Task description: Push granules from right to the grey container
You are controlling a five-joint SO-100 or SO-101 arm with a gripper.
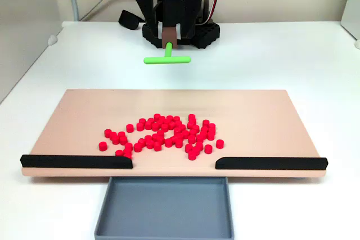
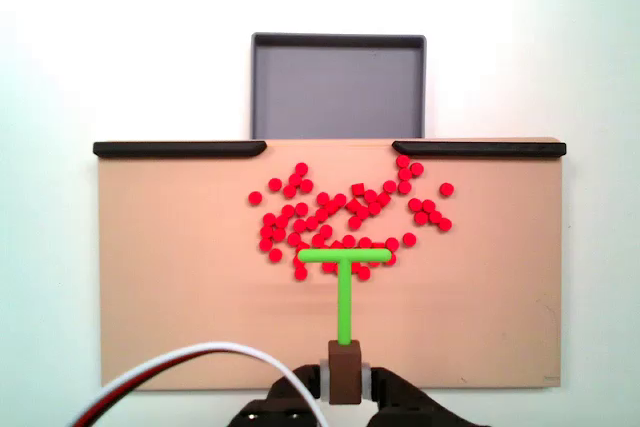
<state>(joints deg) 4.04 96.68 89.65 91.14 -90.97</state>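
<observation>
Gripper point(image 2: 345, 377) is clamped on a brown block that carries the green T-shaped pusher point(image 2: 343, 277); the stem runs straight out from the jaws and the crossbar lies square to it. In the front-facing fixed view the pusher point(image 1: 167, 58) appears raised above the table, behind the board's far edge, so its height over the board point(image 1: 79, 116) cannot be told from the other fixed view.

Granules point(image 2: 340, 215) lie scattered across the middle of the beige board, none yet in the tray. From above, the crossbar overlaps the near edge of the heap, with most pellets beyond it and a looser group spread toward the right of that view.

Past the granules, two black strips point(image 2: 180, 148) line the board's far edge and leave a gap between them. Grey tray point(image 2: 338, 87) sits just beyond that gap, touching the board and empty.

Judgement: the push direction runs along the stem's axis, from gripper through the heap to the gap. Pellets off to either side face the strips rather than the opening and would need sweeping inward first
</observation>
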